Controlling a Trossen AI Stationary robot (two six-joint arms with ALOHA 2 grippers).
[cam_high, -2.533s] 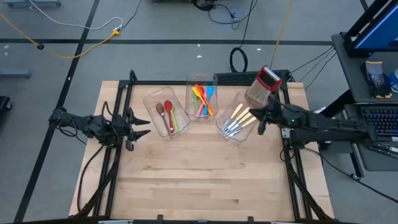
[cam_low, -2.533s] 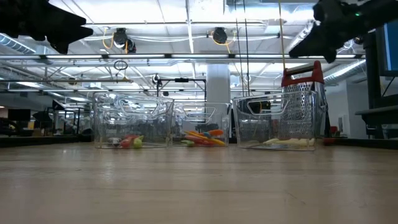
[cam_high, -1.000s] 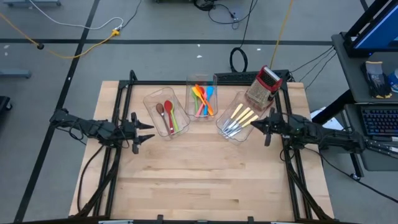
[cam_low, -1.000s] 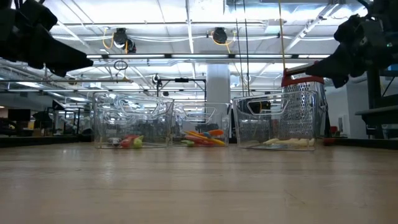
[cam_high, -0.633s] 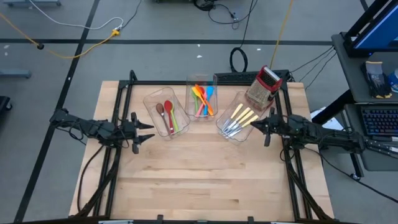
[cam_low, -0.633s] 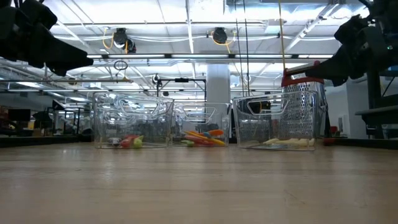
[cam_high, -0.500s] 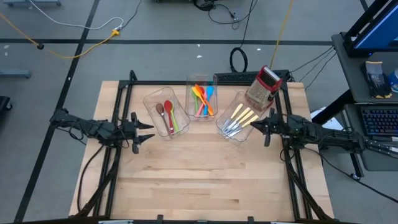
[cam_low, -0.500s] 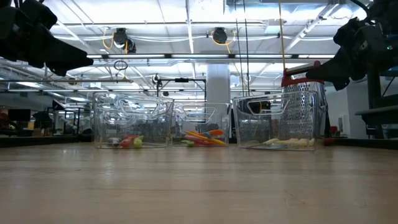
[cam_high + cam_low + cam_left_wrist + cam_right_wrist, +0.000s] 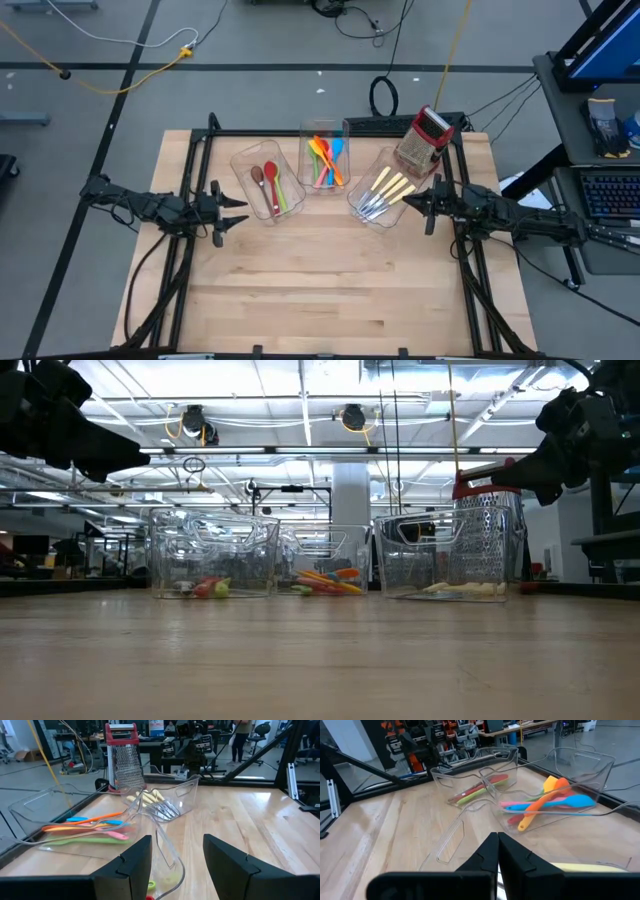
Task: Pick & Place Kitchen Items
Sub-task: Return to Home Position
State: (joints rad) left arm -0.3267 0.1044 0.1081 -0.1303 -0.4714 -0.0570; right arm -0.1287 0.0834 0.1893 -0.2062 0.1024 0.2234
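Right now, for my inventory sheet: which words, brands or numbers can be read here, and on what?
No text can be read.
Box grater: no brand shows.
Clear bins, utensils: no labels show.
Left gripper, right gripper, at the table sides: no markings show.
Blue panel in the room behind: too blurred to read.
Keyboard beside the table: keys too small.

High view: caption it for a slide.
Spoons, spatulas and cutlery sorted into three clear bins beside the box grater; left gripper open, right gripper shut, at the sides of the table.
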